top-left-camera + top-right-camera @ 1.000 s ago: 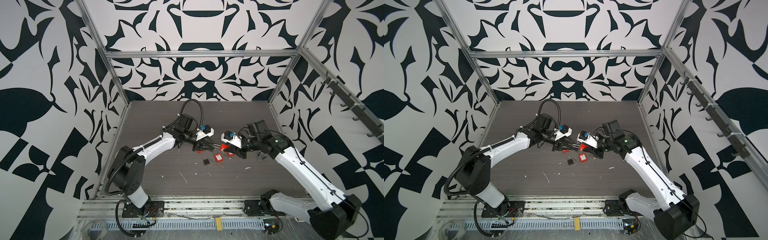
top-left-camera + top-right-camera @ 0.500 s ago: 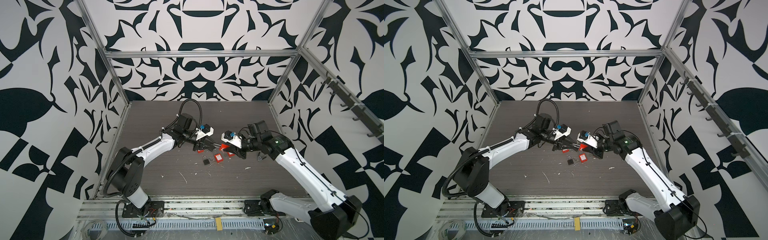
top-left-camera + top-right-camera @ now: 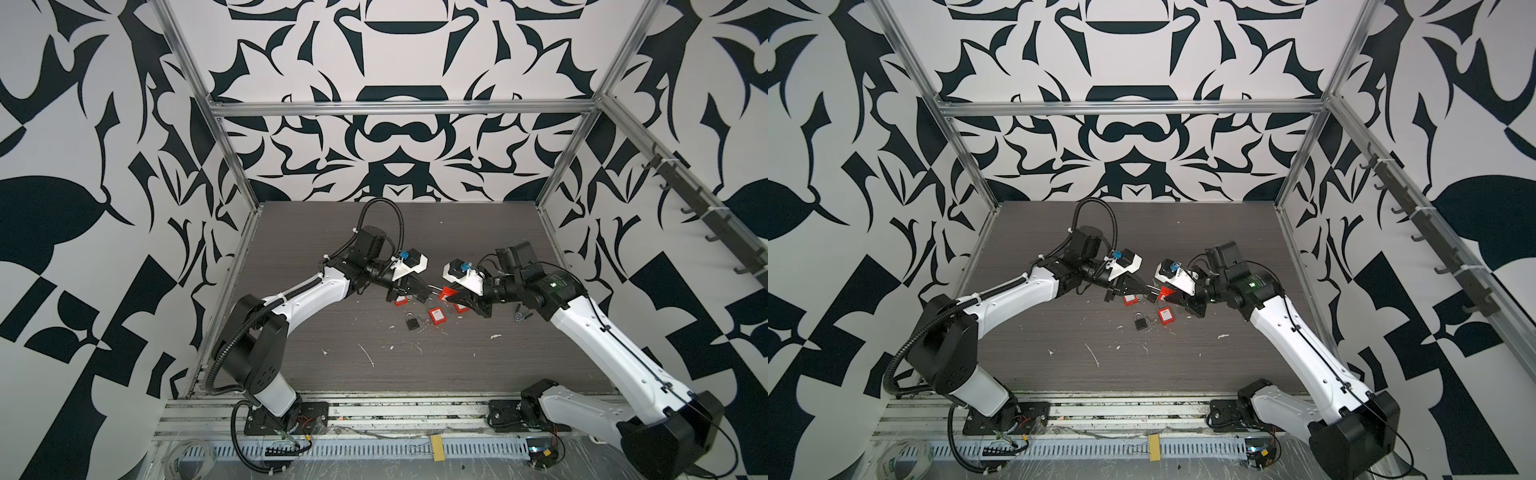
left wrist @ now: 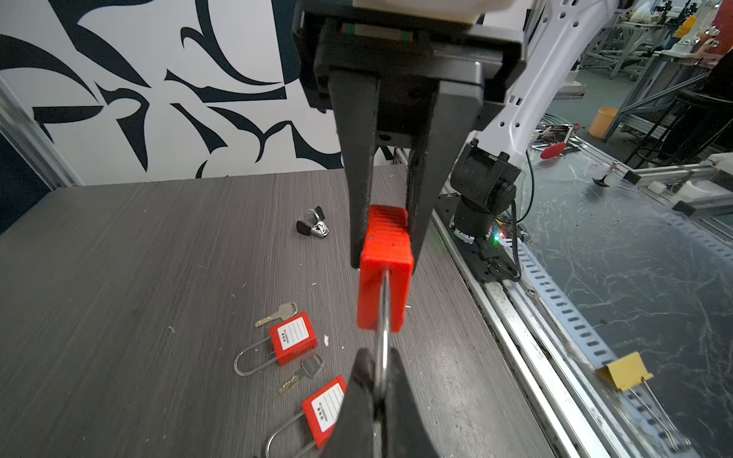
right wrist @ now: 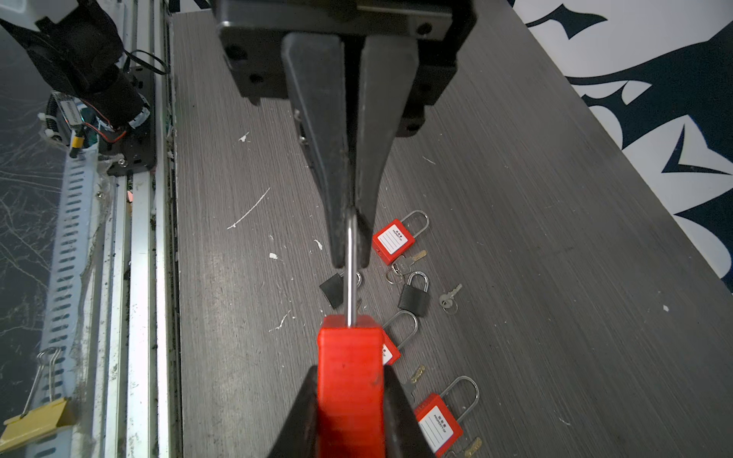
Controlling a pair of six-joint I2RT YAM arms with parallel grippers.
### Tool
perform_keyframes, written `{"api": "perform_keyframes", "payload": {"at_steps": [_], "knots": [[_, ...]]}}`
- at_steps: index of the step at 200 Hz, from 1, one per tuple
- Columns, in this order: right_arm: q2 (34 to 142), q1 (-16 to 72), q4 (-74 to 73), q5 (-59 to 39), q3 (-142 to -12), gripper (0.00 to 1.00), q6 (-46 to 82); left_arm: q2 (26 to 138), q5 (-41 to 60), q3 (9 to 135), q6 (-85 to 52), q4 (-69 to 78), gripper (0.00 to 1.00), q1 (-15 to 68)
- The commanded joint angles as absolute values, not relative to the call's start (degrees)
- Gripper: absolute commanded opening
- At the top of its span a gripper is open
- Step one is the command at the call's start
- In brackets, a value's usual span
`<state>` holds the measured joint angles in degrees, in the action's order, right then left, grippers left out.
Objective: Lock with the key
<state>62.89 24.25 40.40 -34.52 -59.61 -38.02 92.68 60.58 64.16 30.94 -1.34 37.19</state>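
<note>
A red padlock (image 4: 382,293) with a long steel shackle (image 5: 350,277) hangs in the air between both arms. My right gripper (image 5: 351,370) is shut on its red body (image 3: 448,293). My left gripper (image 4: 377,357) is shut on the shackle, fingertips pinching the steel bar from both sides. In both top views the two grippers (image 3: 428,286) (image 3: 1173,297) meet tip to tip above the middle of the table. Several loose keys lie on the table below, one (image 4: 277,313) beside a red padlock, another (image 5: 450,295) on a ring. No key is in either gripper.
Other red padlocks (image 4: 293,337) (image 5: 396,240) and two small black padlocks (image 5: 414,295) (image 3: 412,322) lie under the grippers. A black-and-silver clip (image 3: 519,316) rests on the table (image 3: 332,374) near the right arm. A yellow binder clip (image 4: 624,374) sits on the front rail.
My left gripper has closed onto the padlock's shackle. The right gripper keeps its hold on the red body, and both arms have barely moved.
</note>
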Motion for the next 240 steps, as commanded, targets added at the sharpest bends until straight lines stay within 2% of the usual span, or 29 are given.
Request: {"api": "perform_keyframes", "payload": {"at_steps": [1,8,15,25,39,78,183,240], "knots": [[61.1,24.6,38.7,-33.6,-59.6,0.2,-39.1,93.3,63.0,66.4,30.1,-2.6,0.0,38.0],[60.9,24.6,39.8,-32.8,-59.8,0.31,-39.5,93.5,63.0,67.0,30.1,-3.5,0.0,38.0],[60.7,24.6,41.5,-31.8,-60.4,0.37,-40.1,93.7,62.9,67.6,30.4,-4.4,0.0,37.9],[60.3,24.6,44.0,-30.1,-61.0,0.41,-40.8,93.8,62.6,68.1,30.9,-5.4,0.0,37.7],[59.9,24.1,48.1,-28.5,-62.1,0.43,-41.4,93.8,62.5,68.8,31.3,-6.4,0.0,37.4],[57.9,22.5,53.8,-27.8,-62.7,0.4,-41.5,94.7,61.9,71.8,35.0,-11.8,0.0,37.2],[59.4,21.1,54.1,-29.0,-63.5,0.27,-42.1,95.2,60.2,75.4,41.5,-21.0,0.0,37.3],[60.5,21.0,50.5,-31.2,-62.1,0.14,-42.9,95.3,59.7,75.5,42.3,-22.2,0.0,37.4]]}}
